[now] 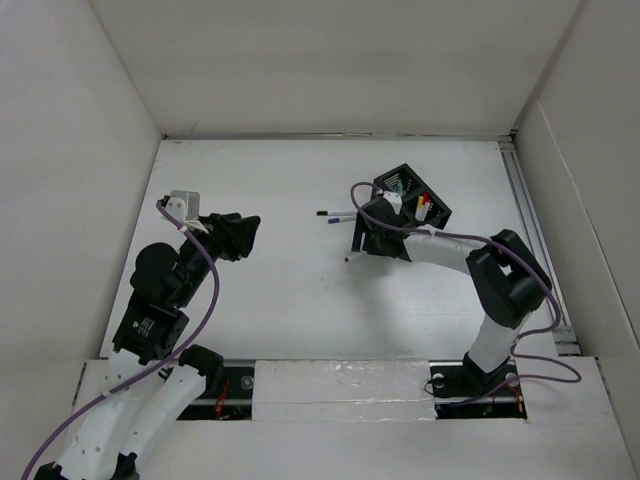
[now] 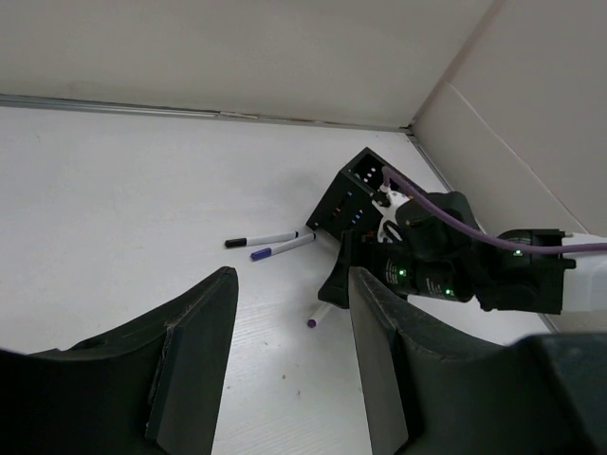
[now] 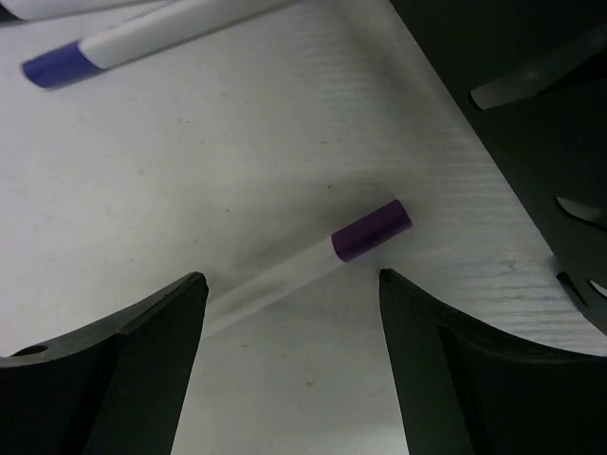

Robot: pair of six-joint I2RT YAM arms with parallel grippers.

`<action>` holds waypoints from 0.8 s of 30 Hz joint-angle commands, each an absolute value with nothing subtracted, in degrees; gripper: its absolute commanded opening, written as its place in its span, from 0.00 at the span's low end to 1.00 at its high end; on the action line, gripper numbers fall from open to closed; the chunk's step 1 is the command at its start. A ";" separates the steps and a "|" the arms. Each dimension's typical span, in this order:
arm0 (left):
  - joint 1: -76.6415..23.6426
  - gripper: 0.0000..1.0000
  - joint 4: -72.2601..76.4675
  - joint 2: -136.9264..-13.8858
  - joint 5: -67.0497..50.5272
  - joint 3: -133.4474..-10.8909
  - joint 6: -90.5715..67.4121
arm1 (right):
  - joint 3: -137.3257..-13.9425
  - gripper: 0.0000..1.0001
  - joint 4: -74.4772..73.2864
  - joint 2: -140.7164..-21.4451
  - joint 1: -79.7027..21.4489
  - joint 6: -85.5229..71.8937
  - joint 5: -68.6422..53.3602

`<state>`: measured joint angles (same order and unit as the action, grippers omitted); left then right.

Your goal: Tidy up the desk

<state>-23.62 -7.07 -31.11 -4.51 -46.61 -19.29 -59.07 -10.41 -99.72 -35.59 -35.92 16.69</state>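
The desk [image 1: 280, 310] is a white tabletop between white walls. My right gripper [image 1: 356, 240] is open, low over a white pen with a purple cap [image 3: 322, 261]; the pen lies flat on the desk, just ahead of and between my fingertips [image 3: 190, 289]. That pen's end shows in the top view [image 1: 347, 259] and in the left wrist view [image 2: 318, 316]. Two more pens, one black-capped [image 2: 256, 240] and one blue-capped [image 2: 283, 248], lie side by side beyond it. My left gripper [image 1: 248, 230] is open and empty, above the desk to the left.
A black mesh organizer [image 1: 412, 196] with small items inside stands tilted just behind my right gripper; it also shows in the right wrist view [image 3: 531, 104]. The blue-capped pen [image 3: 123, 43] lies beyond the purple-capped one. White walls close the left, back and right sides.
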 commanded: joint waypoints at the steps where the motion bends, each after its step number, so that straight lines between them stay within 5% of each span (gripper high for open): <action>1: -23.38 0.46 -4.22 -30.94 -5.36 -46.50 -18.63 | -62.22 0.78 -10.99 -101.68 -35.16 -39.64 19.43; 7: -23.38 0.46 -4.39 -30.85 -5.18 -46.58 -18.54 | -65.13 0.66 -13.00 -104.76 -35.41 -40.25 20.47; 15: -23.38 0.46 -4.31 -30.67 -5.19 -46.58 -18.54 | -65.39 0.27 -16.26 -106.26 -41.83 -38.50 24.16; 18: -23.38 0.46 -4.31 -30.67 -5.27 -46.58 -18.54 | -66.53 0.30 -18.01 -107.66 -43.85 -37.88 26.62; 21: -23.38 0.46 -4.31 -30.67 -5.27 -46.58 -18.54 | -67.50 0.48 -19.16 -108.72 -44.47 -37.36 27.33; 24: -23.38 0.46 -4.39 -30.67 -4.92 -46.49 -18.55 | -67.68 0.45 -18.29 -108.90 -44.47 -35.61 25.32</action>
